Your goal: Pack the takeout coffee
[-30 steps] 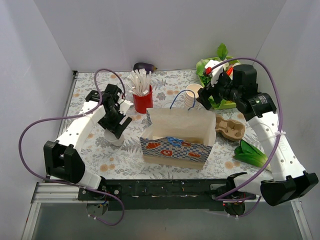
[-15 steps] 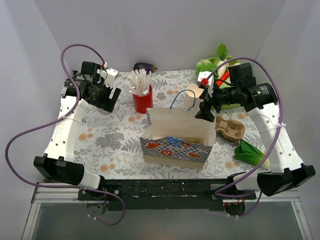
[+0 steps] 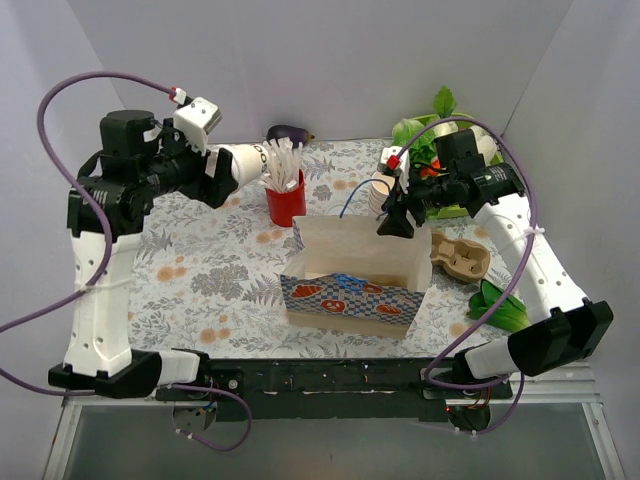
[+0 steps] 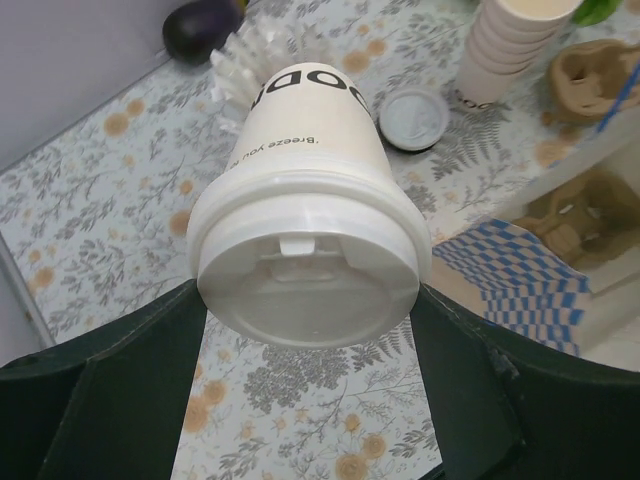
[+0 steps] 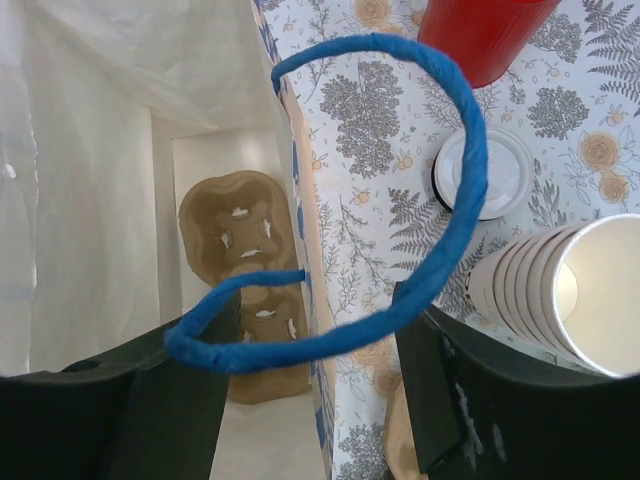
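The takeout coffee (image 3: pixel 243 160), a cream-white paper cup with a white lid, hangs on its side high above the table's back left. My left gripper (image 3: pixel 215 170) is shut on it. In the left wrist view the lid (image 4: pixel 305 275) faces the camera and is pinched between the fingers of the left gripper (image 4: pixel 308 305). The paper bag (image 3: pixel 355 265) stands open mid-table. My right gripper (image 3: pixel 396 216) is open over the bag's back edge. The bag's blue handle (image 5: pixel 440 245) runs across the gap of the right gripper (image 5: pixel 315 345), ungripped.
A red cup of white sticks (image 3: pixel 285 200) stands behind the bag. A stack of lidless cups (image 3: pixel 380 195) and a loose lid (image 5: pixel 485 170) are beside it. A brown carrier (image 5: pixel 250 265) lies inside the bag and another (image 3: pixel 460 258) to its right. Vegetables (image 3: pixel 500 305) lie at the right.
My left arm lifted the coffee cup off the table at the left, raised it high and tipped it sideways. My right gripper moved left and down to the bag's handle.
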